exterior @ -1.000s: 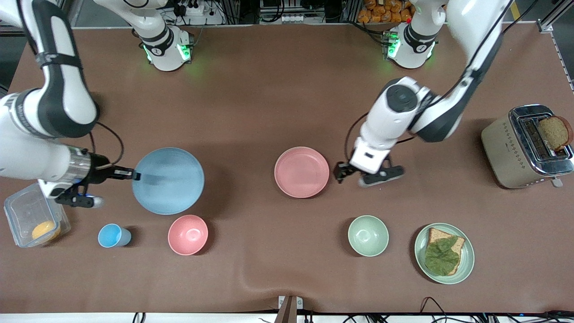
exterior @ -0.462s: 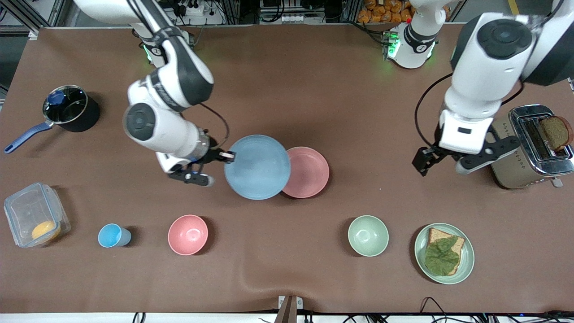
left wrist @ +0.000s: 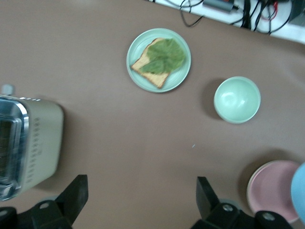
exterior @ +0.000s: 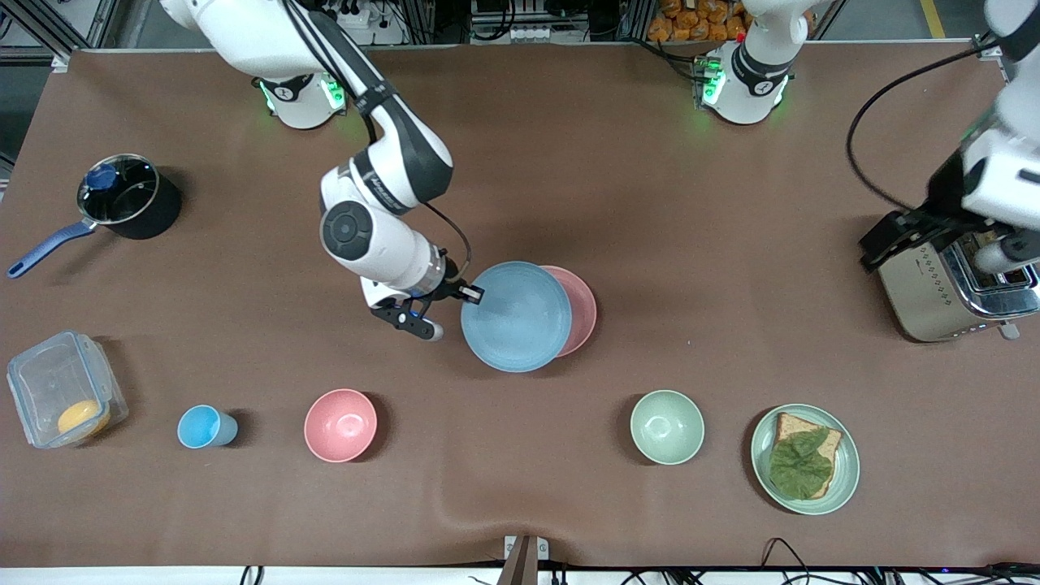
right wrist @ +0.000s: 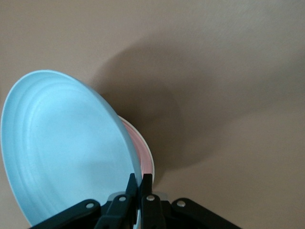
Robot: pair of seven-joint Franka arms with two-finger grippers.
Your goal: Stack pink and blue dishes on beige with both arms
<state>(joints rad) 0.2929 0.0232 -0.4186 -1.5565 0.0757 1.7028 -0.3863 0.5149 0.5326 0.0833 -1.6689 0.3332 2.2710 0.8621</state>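
Right hand (exterior: 470,294) clamped on the rim of the flat round light blue matte plate (exterior: 516,316), fingers (right wrist: 145,183) pinched tight on its edge in the right wrist view. Blue plate (right wrist: 66,148) carried tilted, over the flat round pale pink matte plate (exterior: 581,309) and covering most of it; only a crescent of pink (right wrist: 143,155) visible past the blue rim. Whether the two plates touched could not be told. Pink plate lay stacked on a cream-beige plate on the brown worktop (exterior: 520,162), near its middle. Only the cream-beige plate's rim seen beneath the pink plate.

Left hand (exterior: 894,236) spread wide, up over the silver toaster (exterior: 946,284) at the left arm's end of the worktop, holding nothing; dark fingers (left wrist: 71,198) set well apart in the left wrist view.

Relative to the pink plate: pale green bowl (exterior: 667,426) nearer the front camera, toward the left arm's end; deep pink bowl (exterior: 340,425) nearer the camera, toward the right arm's end.
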